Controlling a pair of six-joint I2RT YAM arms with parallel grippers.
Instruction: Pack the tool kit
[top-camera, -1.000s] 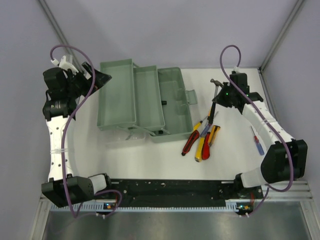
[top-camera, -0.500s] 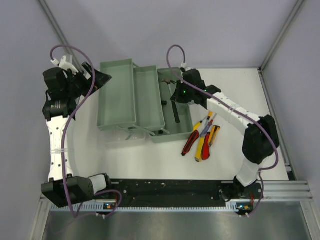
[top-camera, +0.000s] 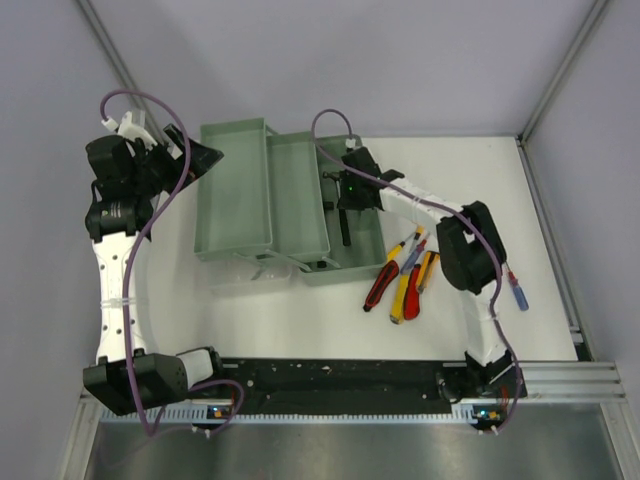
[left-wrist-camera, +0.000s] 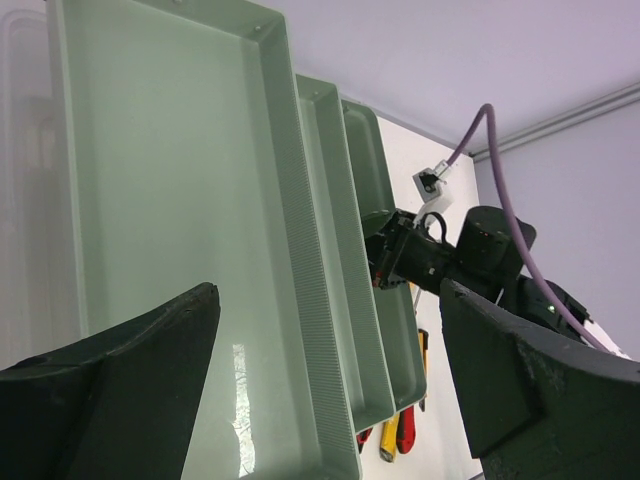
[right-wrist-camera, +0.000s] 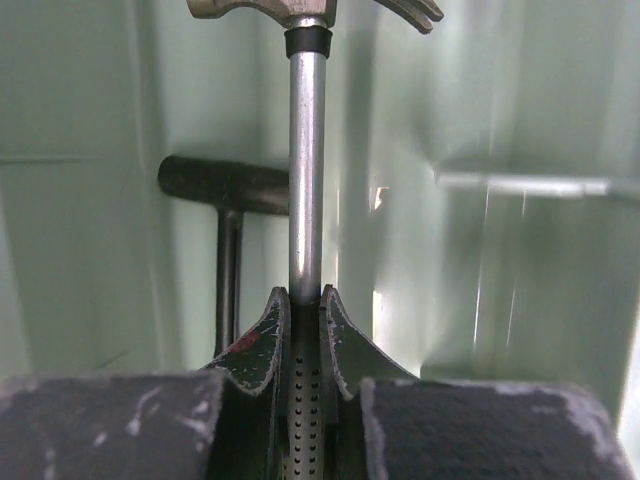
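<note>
The green toolbox (top-camera: 235, 190) lies open at the back left, its lid and tray folded out. My right gripper (top-camera: 346, 193) is over its right compartment (top-camera: 362, 205), shut on a hammer (right-wrist-camera: 305, 170) by the top of its black grip. The hammer's head (right-wrist-camera: 312, 9) points away from the wrist and its black grip (top-camera: 345, 230) trails behind. A dark T-shaped form (right-wrist-camera: 226, 187) lies beside the shaft on the box floor; I cannot tell whether it is a tool or a shadow. My left gripper (left-wrist-camera: 328, 295) is open and empty, at the lid's left edge (top-camera: 205, 158).
On the table right of the box lie a red screwdriver (top-camera: 381, 283), a yellow and red knife (top-camera: 405, 295) and other screwdrivers (top-camera: 412, 248). A blue and red screwdriver (top-camera: 515, 290) lies further right. A clear plastic piece (top-camera: 255, 270) sits at the box's front.
My right arm has swung left from the back right of the table, carrying the hammer over the toolbox's right compartment. The left arm has not moved.
</note>
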